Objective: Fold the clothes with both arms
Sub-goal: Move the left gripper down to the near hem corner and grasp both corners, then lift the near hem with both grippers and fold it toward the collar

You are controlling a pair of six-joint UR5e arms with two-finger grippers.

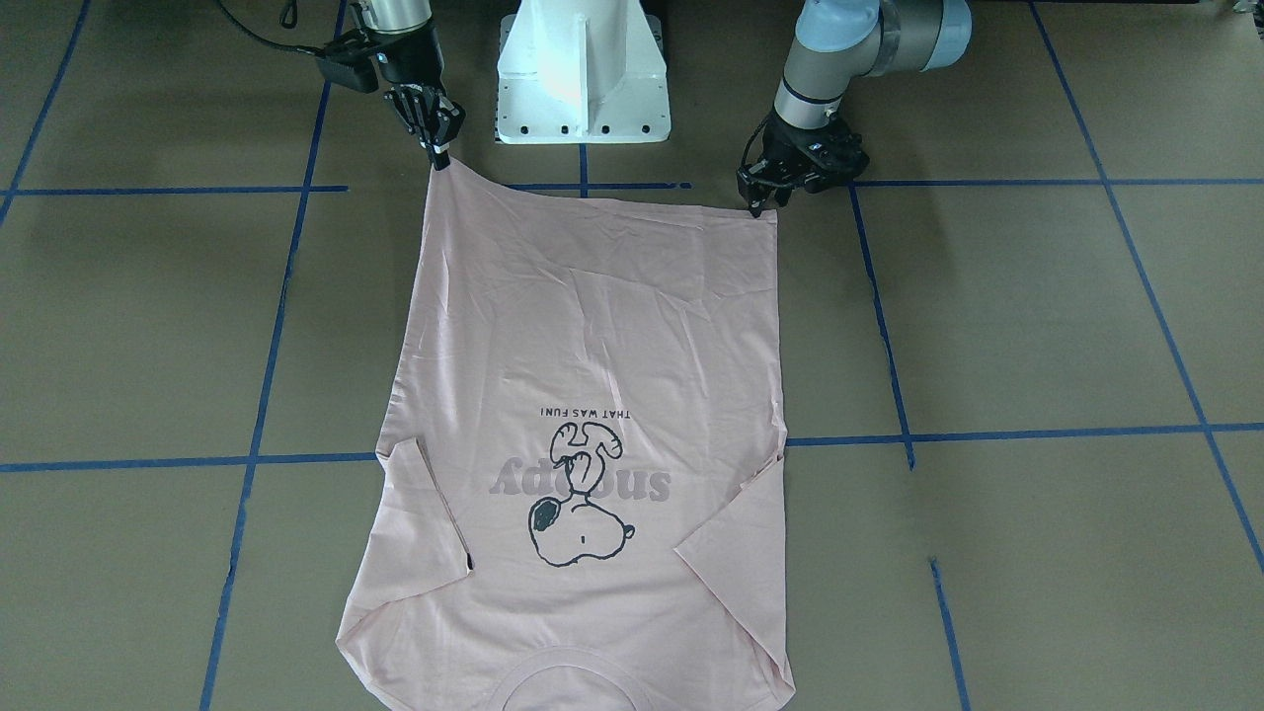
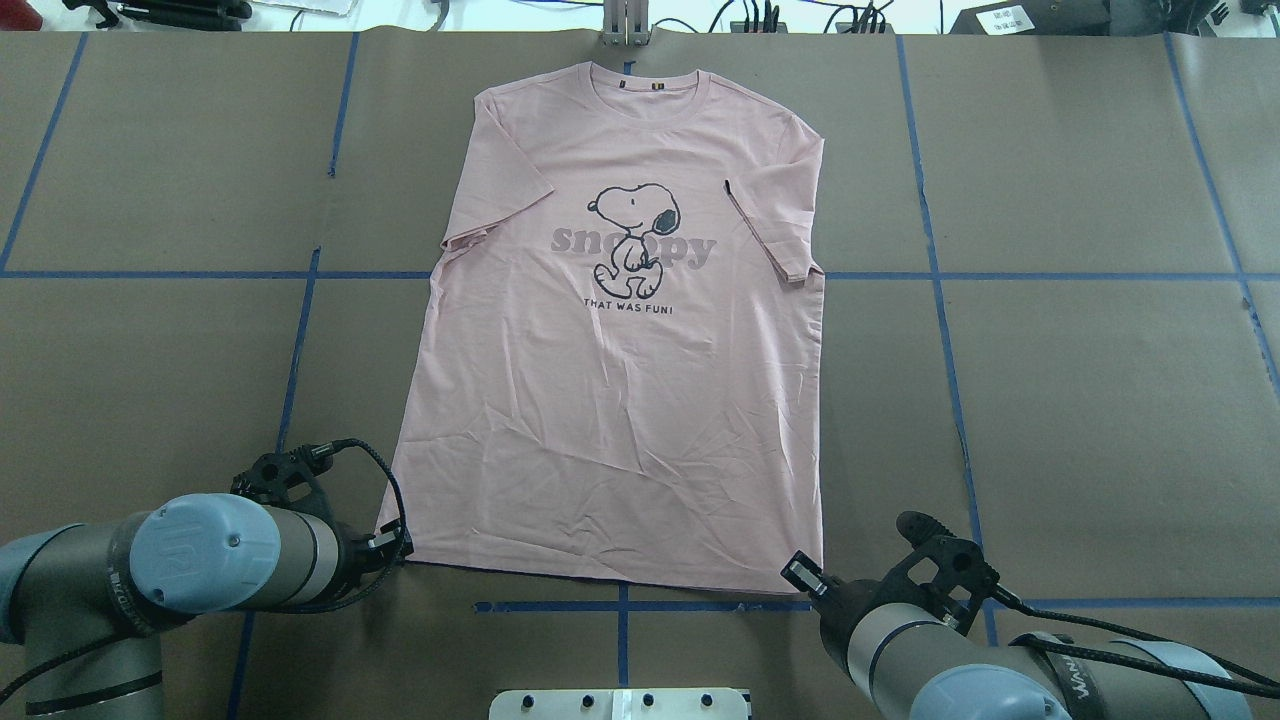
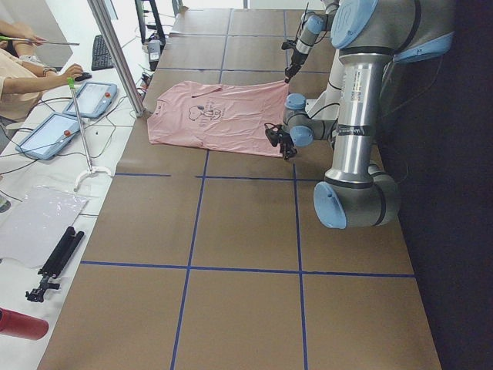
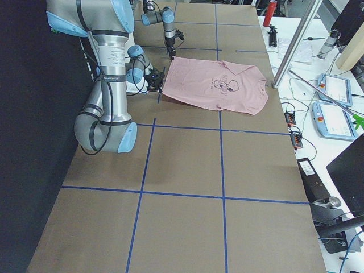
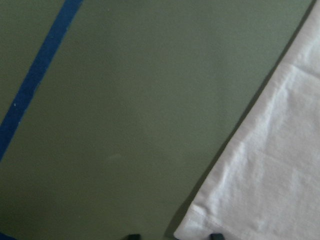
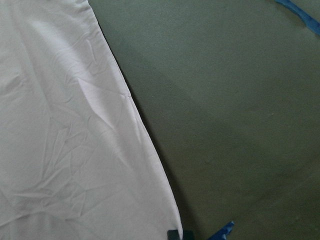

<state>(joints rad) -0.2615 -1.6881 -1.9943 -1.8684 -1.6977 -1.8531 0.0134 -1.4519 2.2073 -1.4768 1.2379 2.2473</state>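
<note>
Seen from across the table, a pale pink T-shirt (image 1: 592, 326) lies flat and face up on the brown paper-covered table (image 1: 987, 296), with its hem toward the robot's white pedestal (image 1: 583, 69) and its collar at the far edge. The right gripper (image 1: 437, 156) pinches one hem corner, which is drawn up into a small point. The left gripper (image 1: 758, 202) sits at the other hem corner. Taking both corners lets the hem rise evenly, likely for a fold toward the collar. From behind the robot, the T-shirt (image 2: 620, 400) shows its cartoon dog upright, both sleeves folded in over the chest. The left gripper (image 2: 398, 548) and right gripper (image 2: 802, 574) each meet an end of the near hem. From the robot's left end, the T-shirt (image 3: 216, 119) lies past the near arm, and people sit at a side desk; finger positions are too small to read. From the right end, the T-shirt (image 4: 216, 85) lies just beyond both wrists, one near and one far. On the left wrist camera, the left gripper (image 5: 173, 236) has its fingertips apart, straddling the hem corner of the T-shirt (image 5: 270, 175), so it appears not yet clamped. On the right wrist camera, the right gripper (image 6: 180, 235) has its tips together on the corner of the T-shirt (image 6: 60, 125), gripping it.
</note>
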